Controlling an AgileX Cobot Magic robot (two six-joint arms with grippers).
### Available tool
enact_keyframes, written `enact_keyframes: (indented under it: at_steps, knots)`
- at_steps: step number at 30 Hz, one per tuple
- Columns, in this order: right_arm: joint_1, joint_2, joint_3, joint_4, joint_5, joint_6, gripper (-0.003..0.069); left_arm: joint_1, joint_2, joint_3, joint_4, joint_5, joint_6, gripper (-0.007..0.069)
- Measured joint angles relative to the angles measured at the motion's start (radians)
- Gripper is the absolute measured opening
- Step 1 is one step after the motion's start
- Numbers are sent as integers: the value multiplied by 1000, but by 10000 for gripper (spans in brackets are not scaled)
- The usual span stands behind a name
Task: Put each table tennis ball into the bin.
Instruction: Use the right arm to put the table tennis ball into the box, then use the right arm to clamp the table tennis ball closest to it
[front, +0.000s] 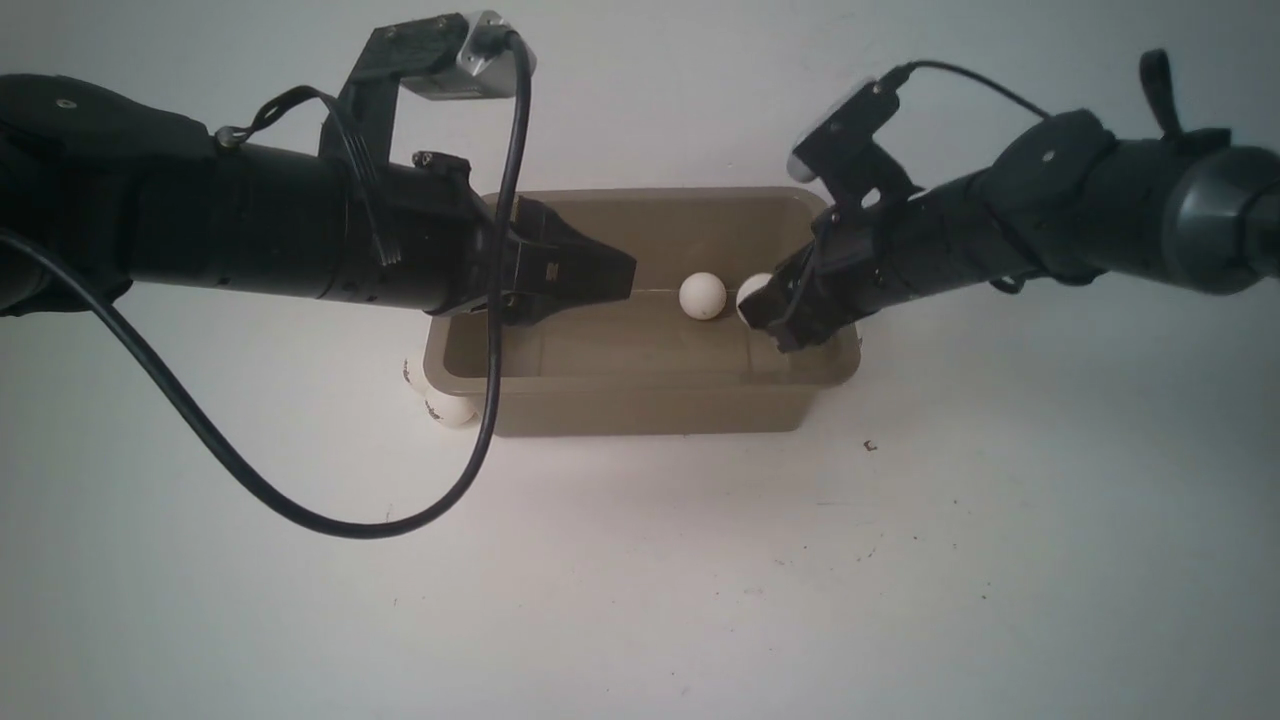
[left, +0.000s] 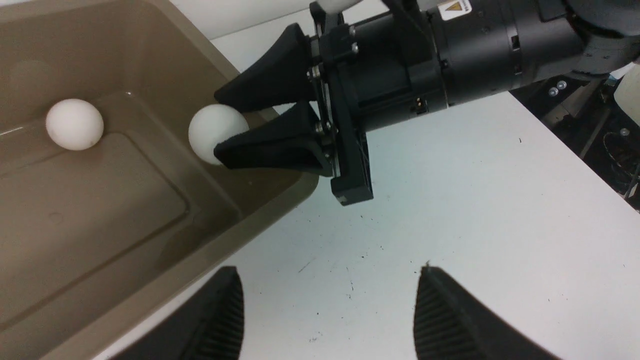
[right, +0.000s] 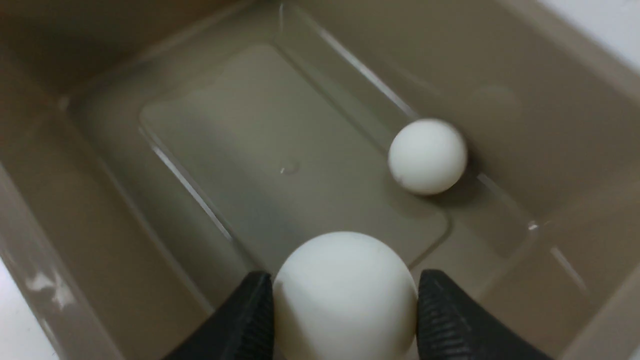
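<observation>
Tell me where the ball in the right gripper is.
In the front view, the held ball is pinched in the right gripper over the bin's right end, just right of the loose ball on the bin floor.

Front view faces forward, downward; both wrist views sit close, sharing bin (left: 100, 210) interior.

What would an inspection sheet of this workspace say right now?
Surface: white table, faintly scuffed.
Job's things: taupe bin; loose ball on its floor; outside ball on the table at the bin's near left corner, maybe a second beside it.
Clutter: dark specks.
Grippers: left gripper jaws apart, empty; right gripper jaws shut on held ball over the bin.
Cables: black cable hangs in a loop from the left arm.
Surroundings: dark equipment past the table edge, unclear.
</observation>
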Motion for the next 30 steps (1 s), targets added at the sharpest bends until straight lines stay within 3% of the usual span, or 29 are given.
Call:
enact_keyframes:
  at_steps: [7,13,17,25,30]
  knots:
    - [0,1,-7,26,41,-10,341,0,0,0,-42,0,27,417]
    - [1,1,-43,50,43,-16,495,0,0,0,-154,-1,104,417]
    - [1,0,-86,53,43,-3,531,0,0,0,-165,-1,141,417]
    - [-8,-74,-128,20,42,49,538,0,0,0,-54,-3,156,417]
    - [-70,-150,-131,-147,96,240,538,0,0,0,60,-3,111,417]
